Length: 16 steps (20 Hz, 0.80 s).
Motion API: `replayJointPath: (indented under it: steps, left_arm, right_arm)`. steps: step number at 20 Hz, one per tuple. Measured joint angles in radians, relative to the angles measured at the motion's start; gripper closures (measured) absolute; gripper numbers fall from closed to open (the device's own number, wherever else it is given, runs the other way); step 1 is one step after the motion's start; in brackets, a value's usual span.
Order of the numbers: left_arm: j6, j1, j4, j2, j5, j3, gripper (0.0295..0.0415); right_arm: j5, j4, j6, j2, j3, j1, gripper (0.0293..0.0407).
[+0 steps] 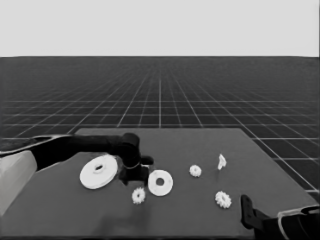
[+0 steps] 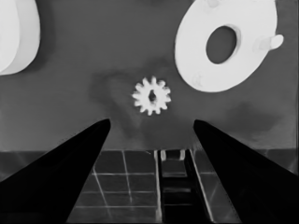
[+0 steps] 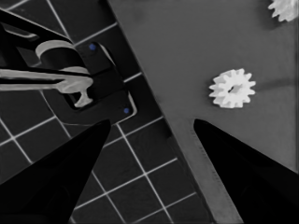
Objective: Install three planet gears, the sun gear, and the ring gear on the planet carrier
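Here I had the left gripper (image 1: pixel 134 172) hanging over the middle of the table (image 1: pixel 200 215), between the larger round part (image 1: pixel 98 172) and the smaller round part (image 1: pixel 160 182); its fingers (image 2: pixel 70 163) stood wide apart and held nothing. A small gear (image 2: pixel 151 95) lay just ahead of the tips (flat, teeth clear all round); I judged that the step in hand was fetching this gear, with nothing yet seated on the smaller round part. Next I would have needed to lower the fingers to either side of the gear and close squarely on it. The right gripper (image 3: pixel 149 163) waited, also open, at the table's near right corner, beside another gear (image 3: pixel 232 88); two gears (image 1: pixel 195 171) and the thin white piece (image 1: pixel 221 161) lay well apart.
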Motion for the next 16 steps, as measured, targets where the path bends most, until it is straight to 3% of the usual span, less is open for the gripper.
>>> replayJointPath:
  steps: [1, 3, 10, 12, 16]
  left_arm:
    - [0.029, 0.094, 0.096, 0.008, -0.007, -0.045, 0.0326]
    - [0.07, 0.191, 0.179, 0.022, -0.029, -0.114, 0.0326]
    - [0.096, 0.231, 0.215, 0.033, -0.049, -0.159, 0.0326]
    - [0.096, 0.231, 0.216, 0.033, -0.049, -0.16, 0.0397]
    - [0.097, 0.231, 0.216, 0.033, -0.05, -0.16, 0.0398]
  right_arm:
    - [0.0, 0.0, 0.0, 0.0, 0.0, 0.0, 0.0315]
    - [0.0, 0.0, 0.0, 0.0, 0.0, 0.0, 0.0315]
    - [0.0, 0.0, 0.0, 0.0, 0.0, 0.0, 0.0315]
    - [0.0, 0.0, 0.0, 0.0, 0.0, 0.0, 0.0315]
    - [0.0, 0.0, 0.0, 0.0, 0.0, 0.0, 0.0315]
